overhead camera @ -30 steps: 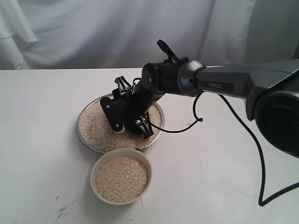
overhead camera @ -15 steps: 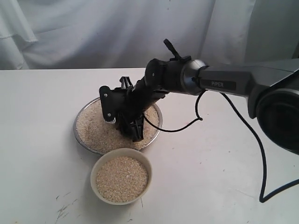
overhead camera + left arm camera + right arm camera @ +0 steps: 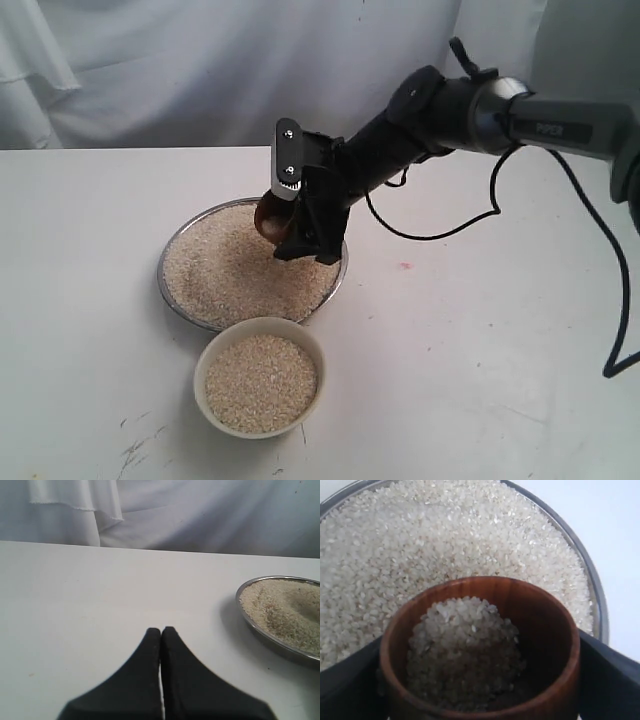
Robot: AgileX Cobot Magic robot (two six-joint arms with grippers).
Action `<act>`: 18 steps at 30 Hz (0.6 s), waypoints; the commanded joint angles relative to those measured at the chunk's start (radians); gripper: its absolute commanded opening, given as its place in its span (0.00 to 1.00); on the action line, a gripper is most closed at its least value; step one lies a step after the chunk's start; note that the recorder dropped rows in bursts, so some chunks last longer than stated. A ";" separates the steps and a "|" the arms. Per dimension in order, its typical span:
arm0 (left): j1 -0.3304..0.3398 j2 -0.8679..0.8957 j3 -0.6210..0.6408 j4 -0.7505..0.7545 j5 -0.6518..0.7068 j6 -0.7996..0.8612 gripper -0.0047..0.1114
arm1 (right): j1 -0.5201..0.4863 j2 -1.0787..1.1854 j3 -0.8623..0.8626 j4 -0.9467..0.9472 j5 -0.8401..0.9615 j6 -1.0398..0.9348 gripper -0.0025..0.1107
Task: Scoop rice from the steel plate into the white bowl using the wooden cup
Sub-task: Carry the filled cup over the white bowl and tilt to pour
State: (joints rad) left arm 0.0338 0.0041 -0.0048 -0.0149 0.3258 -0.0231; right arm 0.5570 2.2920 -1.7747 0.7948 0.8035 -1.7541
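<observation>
The wooden cup (image 3: 268, 218), partly filled with rice (image 3: 230, 275), hangs over the heaped steel plate (image 3: 162, 278). The white bowl (image 3: 200, 376) just beside the plate is nearly full.

Wht table (image 3: 80, 330), wht curtain (image 3: 200, 70) behind

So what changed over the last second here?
The right gripper, down in the rice on the plate a second ago, lifted just above it. The cup, hidden before, now shows between its jaws, partly filled with rice. The bowl stayed put, as full as before; the plate is about where it was.
</observation>
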 commanded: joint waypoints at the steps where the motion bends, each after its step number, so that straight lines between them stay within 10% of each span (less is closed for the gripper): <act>1: 0.002 -0.004 0.005 -0.002 -0.007 0.000 0.04 | 0.018 -0.085 0.001 -0.166 0.014 0.044 0.02; 18: 0.002 -0.004 0.005 -0.002 -0.007 0.000 0.04 | 0.228 -0.209 0.003 -0.719 0.214 0.288 0.02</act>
State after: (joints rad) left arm 0.0338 0.0041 -0.0048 -0.0149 0.3258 -0.0231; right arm 0.7676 2.0994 -1.7747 0.1037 0.9959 -1.4834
